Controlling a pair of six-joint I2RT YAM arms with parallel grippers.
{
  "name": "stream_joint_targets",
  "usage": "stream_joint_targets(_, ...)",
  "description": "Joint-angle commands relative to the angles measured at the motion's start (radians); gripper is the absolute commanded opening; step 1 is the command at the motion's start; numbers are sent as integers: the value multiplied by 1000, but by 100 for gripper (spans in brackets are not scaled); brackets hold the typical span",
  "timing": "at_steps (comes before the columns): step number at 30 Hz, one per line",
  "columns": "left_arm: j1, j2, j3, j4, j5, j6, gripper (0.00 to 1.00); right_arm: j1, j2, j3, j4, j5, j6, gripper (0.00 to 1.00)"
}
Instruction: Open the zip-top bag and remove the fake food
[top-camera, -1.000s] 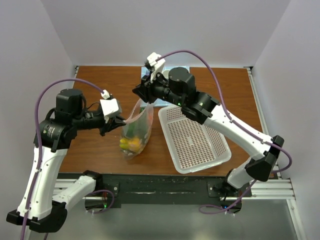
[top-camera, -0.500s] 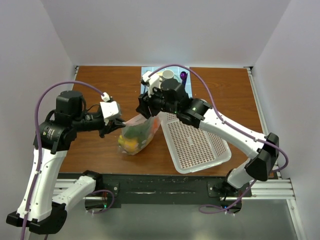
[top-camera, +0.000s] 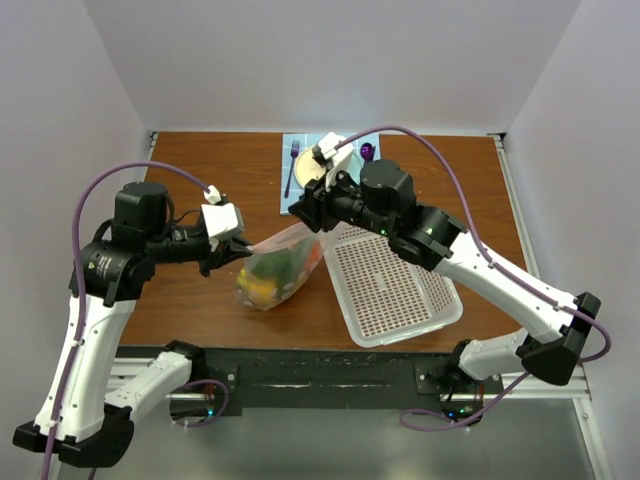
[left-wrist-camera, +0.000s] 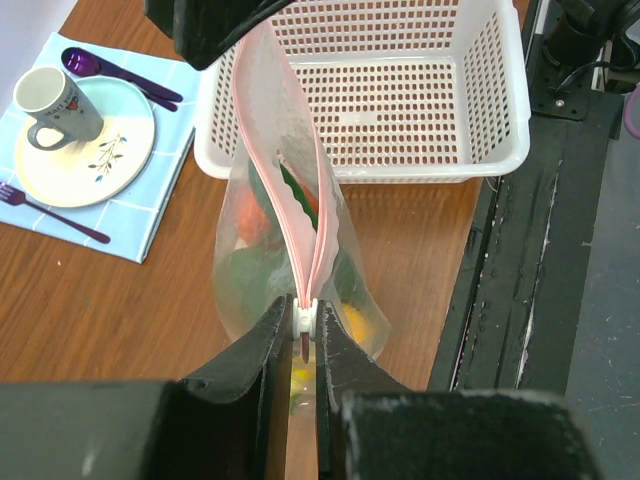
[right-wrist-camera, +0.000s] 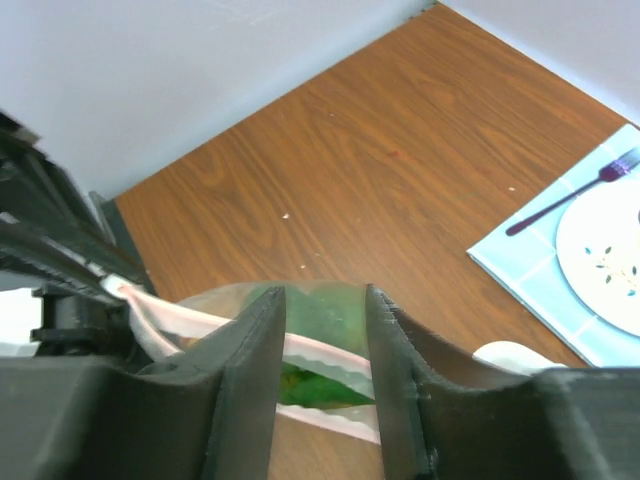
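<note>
Zip opening was in hand: left claw (left-wrist-camera: 303, 332) clamped the strip (left-wrist-camera: 300, 215) end; bag (top-camera: 282, 260), food (top-camera: 262, 288) inside, sat at 9 o'clock of basket (top-camera: 395, 285). Right claw (right-wrist-camera: 322, 300) straddled the strip, grip indeterminable; lips likely needed parting next.

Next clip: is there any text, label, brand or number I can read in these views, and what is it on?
No text can be read in any view.
Cup: small dark marks on its side, too small to tell whether they are letters.
Plate: a leaf sprig, a drawing and not text.
</note>
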Motion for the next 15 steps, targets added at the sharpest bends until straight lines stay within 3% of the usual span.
stream_joint_targets(1, 6, 4, 4, 24, 34, -5, 0, 25, -27, 5, -4, -52, 50, 31)
stream_joint_targets(3, 6, 7, 10, 26, 34, -8, 0, 38, -27, -10, -7, -64, 71, 21)
stream_joint_targets(9, 6, 27, 46, 29, 28, -19, 0, 62, -2, -13, -8, -115, 127, 6)
stream_joint_targets(15, 6, 30, 63, 29, 24, -20, 0, 78, -1, -10, -30, -116, 150, 0)
